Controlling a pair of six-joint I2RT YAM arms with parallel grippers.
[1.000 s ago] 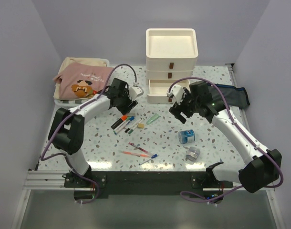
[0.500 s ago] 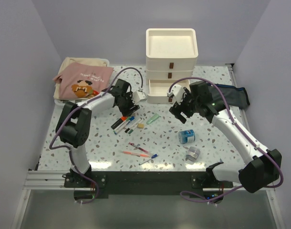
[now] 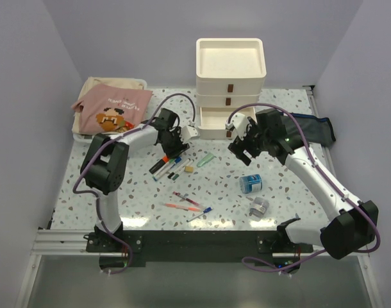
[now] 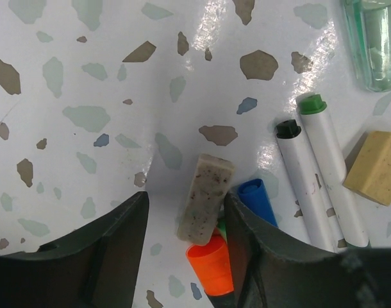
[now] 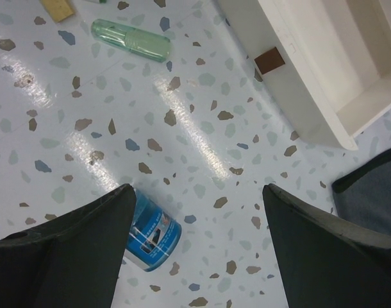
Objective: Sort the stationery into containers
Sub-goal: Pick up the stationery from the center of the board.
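Observation:
My left gripper (image 4: 185, 215) is low over the marker cluster, jaws open astride a speckled grey eraser block (image 4: 206, 192); the right finger is close to it and a gap shows on the left. Orange (image 4: 211, 268) and blue (image 4: 258, 201) marker caps lie under the fingers, with the black-capped (image 4: 302, 179) and green-capped (image 4: 330, 168) markers alongside. The pale-green highlighter (image 3: 206, 159) lies further right. My right gripper (image 3: 240, 145) hangs open and empty above the table, near the blue roll (image 5: 150, 235). The cream drawer unit (image 3: 230, 64) has its bottom drawer (image 5: 324, 70) pulled open. The navy pouch (image 3: 314, 128) lies at right.
A tan eraser (image 4: 374, 168) lies beside the markers. The grey roll (image 3: 259, 206) and thin red (image 3: 183, 206) and blue (image 3: 200, 214) pens lie toward the near edge. A pink garment (image 3: 112, 109) on a tray sits at back left.
My left gripper has shifted right and down onto the marker cluster, and its jaws have narrowed a little. The right arm has not moved.

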